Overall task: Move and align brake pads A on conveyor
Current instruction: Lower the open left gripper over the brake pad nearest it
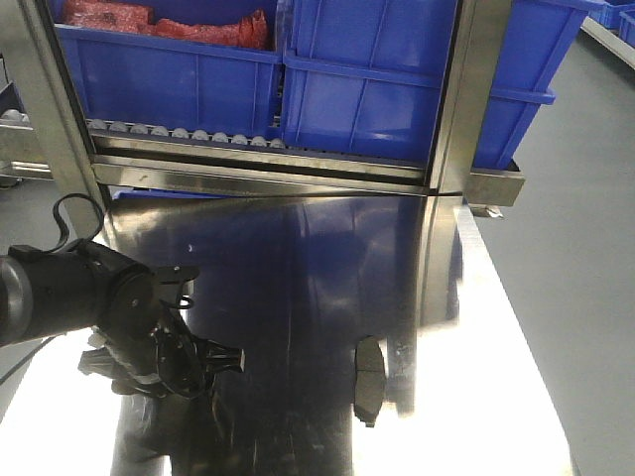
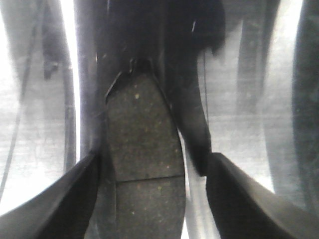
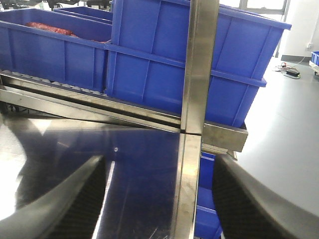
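In the left wrist view a brake pad (image 2: 142, 144), dark grey with a groove across it, lies flat on the shiny steel table between the fingers of my left gripper (image 2: 149, 204). The jaws are open and straddle it, with a gap on the right side. In the front view my left gripper (image 1: 213, 362) is low over the table at the lower left. Another brake pad (image 1: 369, 382) lies to its right, apart from it. My right gripper (image 3: 159, 199) is open and empty above the table. The conveyor is this steel table.
Blue bins (image 1: 377, 89) stand on a roller rack behind the steel table (image 1: 298, 258); one holds red parts (image 1: 159, 25). An upright steel post (image 3: 197, 64) stands ahead of the right gripper. The table's right edge (image 1: 516, 327) drops to grey floor.
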Available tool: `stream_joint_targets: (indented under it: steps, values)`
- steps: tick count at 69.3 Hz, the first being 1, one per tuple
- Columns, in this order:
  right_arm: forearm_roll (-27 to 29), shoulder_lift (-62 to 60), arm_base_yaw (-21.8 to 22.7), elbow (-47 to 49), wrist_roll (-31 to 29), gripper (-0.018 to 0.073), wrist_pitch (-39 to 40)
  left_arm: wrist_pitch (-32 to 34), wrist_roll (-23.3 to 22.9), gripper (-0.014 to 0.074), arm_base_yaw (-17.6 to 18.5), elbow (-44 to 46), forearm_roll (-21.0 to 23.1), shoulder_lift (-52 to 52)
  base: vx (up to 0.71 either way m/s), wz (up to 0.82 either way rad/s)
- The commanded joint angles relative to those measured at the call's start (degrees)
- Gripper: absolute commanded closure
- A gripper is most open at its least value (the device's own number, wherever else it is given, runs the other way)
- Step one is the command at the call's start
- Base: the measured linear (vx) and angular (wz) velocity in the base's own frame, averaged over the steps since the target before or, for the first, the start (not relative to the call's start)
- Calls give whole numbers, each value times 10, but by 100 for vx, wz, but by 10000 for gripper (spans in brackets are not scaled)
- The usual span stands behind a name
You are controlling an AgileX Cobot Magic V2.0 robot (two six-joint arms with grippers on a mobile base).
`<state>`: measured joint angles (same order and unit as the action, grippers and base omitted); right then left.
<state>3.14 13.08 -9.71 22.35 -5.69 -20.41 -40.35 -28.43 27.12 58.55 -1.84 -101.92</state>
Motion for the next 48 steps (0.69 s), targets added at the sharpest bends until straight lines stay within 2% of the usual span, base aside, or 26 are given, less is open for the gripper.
stream_joint_targets:
  steps: [1,15,23,31,44,48]
  values:
    - [-3,6,4,15,-5,106,42,15,-6,152,3,15,5,9,0,0]
    - [-3,6,4,15,-5,106,42,-4,-5,154,3,15,5,-24,0,0]
    - [-3,6,4,15,-5,106,42,-15,3,199,3,15,5,-30,0,0]
    - [-3,6,4,15,-5,106,42,-20,11,318,3,15,4,-30,0,0]
    - [-3,6,4,15,-5,106,42,-15,25,594,3,17,3,-16,0,0]
    - [-3,6,4,15,-5,106,42,-11,31,605,3,17,-6,6,0,0]
